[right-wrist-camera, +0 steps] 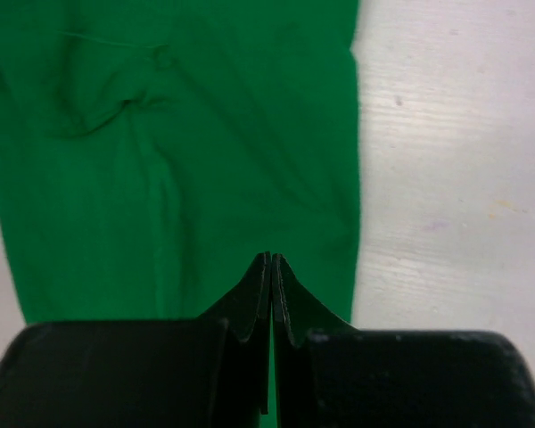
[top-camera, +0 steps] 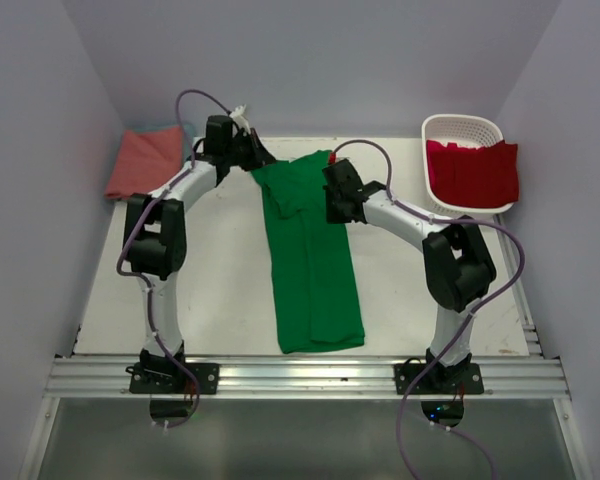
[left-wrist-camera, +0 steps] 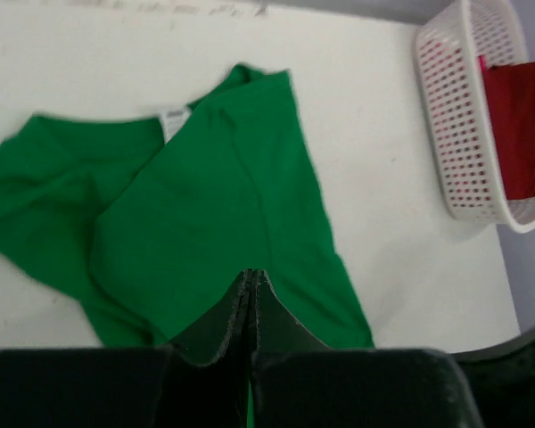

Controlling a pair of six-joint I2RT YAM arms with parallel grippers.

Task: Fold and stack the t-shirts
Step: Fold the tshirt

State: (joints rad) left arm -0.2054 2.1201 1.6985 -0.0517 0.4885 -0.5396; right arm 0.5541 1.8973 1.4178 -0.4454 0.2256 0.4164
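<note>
Left fingers (left-wrist-camera: pixel 221 327) and right fingers (right-wrist-camera: pixel 245 300) pressed shut, whether pinching cloth I cannot tell; beneath them, bright green cloth t-shirt (top-camera: pixel 315 280) folded lengthwise; cross-folds, stacking remain.

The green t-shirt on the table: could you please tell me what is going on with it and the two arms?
Both arms reach to the far end of the green t-shirt, which lies on the table as a long narrow strip, its collar end rumpled. The left gripper and the right gripper are shut over the cloth; whether either pinches it is unclear. A salmon-pink shirt lies folded at the far left, and a red shirt hangs over the white basket at the far right.
</note>
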